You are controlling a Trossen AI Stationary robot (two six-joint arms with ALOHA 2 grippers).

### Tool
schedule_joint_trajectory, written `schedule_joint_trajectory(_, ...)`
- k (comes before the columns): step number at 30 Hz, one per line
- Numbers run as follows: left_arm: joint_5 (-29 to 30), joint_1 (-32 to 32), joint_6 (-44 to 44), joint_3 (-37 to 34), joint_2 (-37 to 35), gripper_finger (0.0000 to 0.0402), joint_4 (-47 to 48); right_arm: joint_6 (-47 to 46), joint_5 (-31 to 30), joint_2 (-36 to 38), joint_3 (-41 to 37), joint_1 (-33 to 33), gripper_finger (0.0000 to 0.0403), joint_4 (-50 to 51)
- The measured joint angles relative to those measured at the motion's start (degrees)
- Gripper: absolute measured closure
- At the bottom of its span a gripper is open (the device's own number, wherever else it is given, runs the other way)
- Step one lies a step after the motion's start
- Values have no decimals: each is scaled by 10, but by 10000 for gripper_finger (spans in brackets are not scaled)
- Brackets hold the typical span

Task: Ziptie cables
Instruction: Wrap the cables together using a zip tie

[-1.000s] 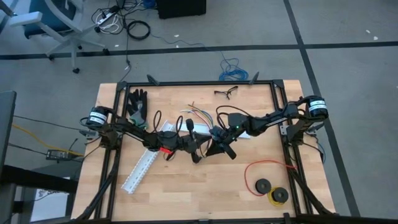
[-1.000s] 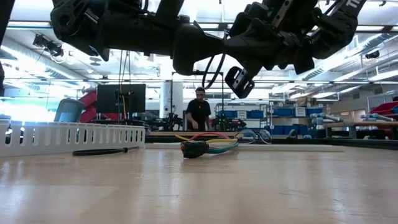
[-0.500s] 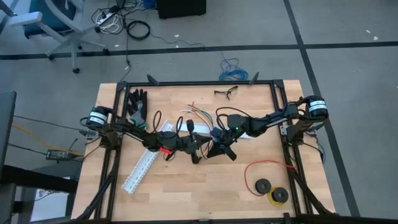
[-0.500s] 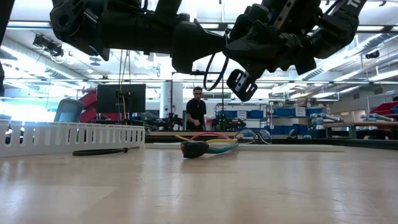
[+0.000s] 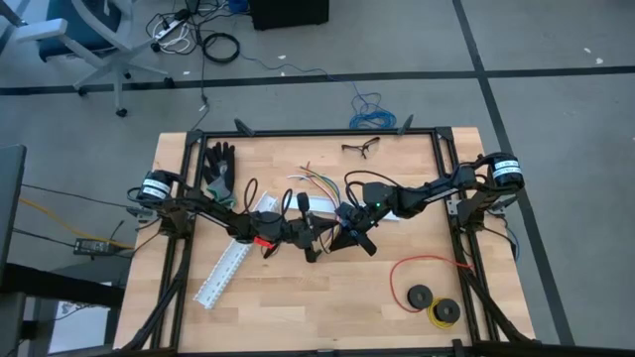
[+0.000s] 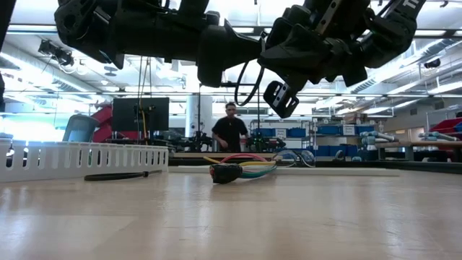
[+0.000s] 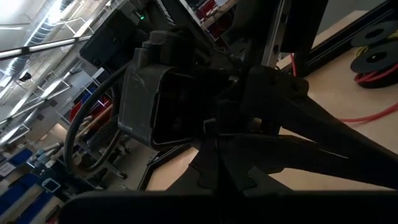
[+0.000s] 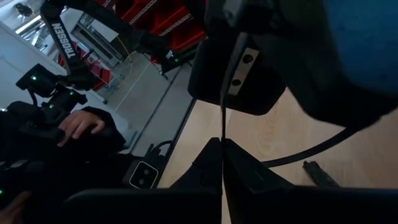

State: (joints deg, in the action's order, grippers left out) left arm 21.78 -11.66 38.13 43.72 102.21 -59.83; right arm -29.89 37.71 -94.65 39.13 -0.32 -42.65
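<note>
The cables (image 5: 316,182), a loose bundle of thin coloured wires ending in a small dark plug (image 6: 225,173), lie on the wooden table's far middle, touched by neither gripper. Both grippers hang above the table's middle, nearly level and tip to tip. My left gripper (image 5: 316,244) comes from the left and is shut. My right gripper (image 5: 344,234) comes from the right and is shut on a thin dark zip tie (image 8: 224,106). In the right wrist view the tie runs from its fingertips toward the left arm's hand. My right gripper pinches one end of the thin dark zip tie (image 8: 222,134) between its two fingertips. The tie hangs in a loop below the grippers, lifted clear of the table. My left gripper: the arms' dark bodies hide its fingertips, so I cannot tell whether it touches the tie.
A white slotted channel (image 5: 226,268) lies at the left, a black glove (image 5: 218,165) at the far left. A red wire loop with black spools (image 5: 427,286) sits near right. A dark strip (image 6: 119,175) lies by the channel. A person (image 6: 231,130) stands beyond the table.
</note>
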Motion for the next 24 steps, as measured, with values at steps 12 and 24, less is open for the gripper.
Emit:
schedule_joint_trajectory(12, 16, 0, 2, 0, 0, 401, 3, 4, 1, 0, 0, 6, 403, -1)
schedule_joint_trajectory(24, 17, -4, -8, 0, 0, 401, -2, 1, -5, 0, 0, 6, 403, -1)
